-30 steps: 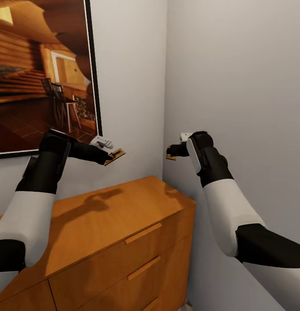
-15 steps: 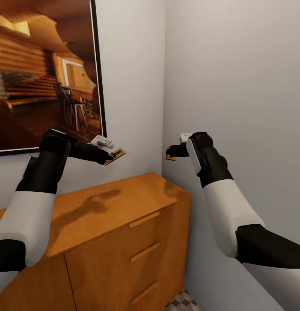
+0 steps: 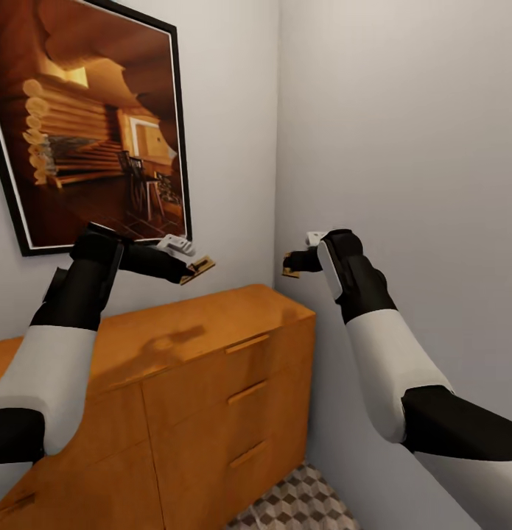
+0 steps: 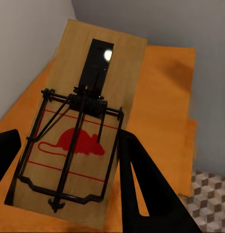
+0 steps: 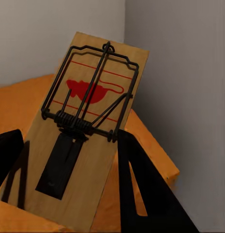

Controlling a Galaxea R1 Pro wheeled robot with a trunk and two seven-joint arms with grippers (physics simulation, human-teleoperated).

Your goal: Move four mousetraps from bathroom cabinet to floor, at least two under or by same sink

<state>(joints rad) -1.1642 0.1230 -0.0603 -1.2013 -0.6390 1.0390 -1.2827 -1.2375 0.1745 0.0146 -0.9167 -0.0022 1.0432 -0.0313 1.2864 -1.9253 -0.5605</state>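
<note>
Both hands loaded, raised above the cabinet (image 3: pixel 204 346).
Left hand (image 3: pixel 188 269) grips a mousetrap (image 3: pixel 197 268); right hand (image 3: pixel 292 265) grips another mousetrap (image 3: pixel 289 271). Bathroom floor (image 3: pixel 300 504) visible beside the cabinet.

At mid-frame, the left gripper (image 3: pixel 188 271) and the right gripper (image 3: pixel 292 265) each hold a mousetrap (image 3: pixel 199 268) (image 3: pixel 289 271) above the cabinet (image 3: pixel 174 368) at lower left, below a picture (image 3: pixel 93 125) at upper left, with floor (image 3: pixel 300 504) at the bottom.
</note>
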